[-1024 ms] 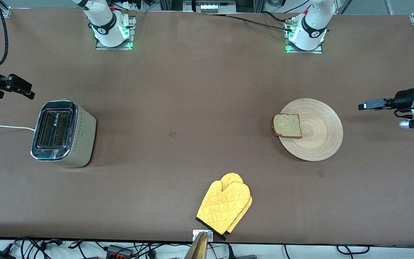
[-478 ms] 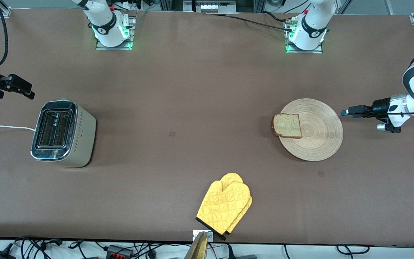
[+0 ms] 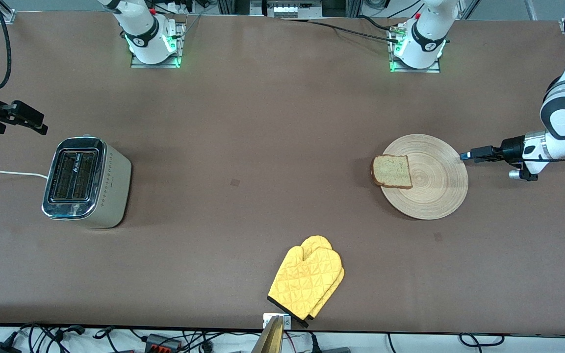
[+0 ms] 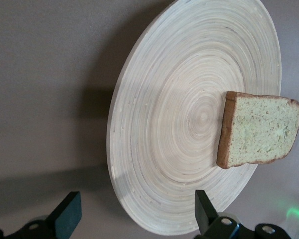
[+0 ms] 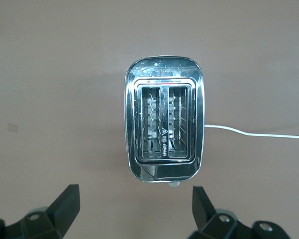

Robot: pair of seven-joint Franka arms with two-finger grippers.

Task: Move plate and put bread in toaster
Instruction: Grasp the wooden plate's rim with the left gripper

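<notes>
The plate, a pale round wooden disc with fine concentric rings, lies on the brown desk toward the left arm's end. The bread, a brown square slice with darker crust and speckled crumb, rests on the plate's rim, overhanging the edge that faces the toaster. The cream-sided, chrome-topped toaster stands toward the right arm's end, both dark slots empty, white cord trailing off. The left claw hovers at the plate's edge, fingers apart. The right claw, fingers apart, waits beside the toaster. A yellow oven mitt lies nearest the front camera.
</notes>
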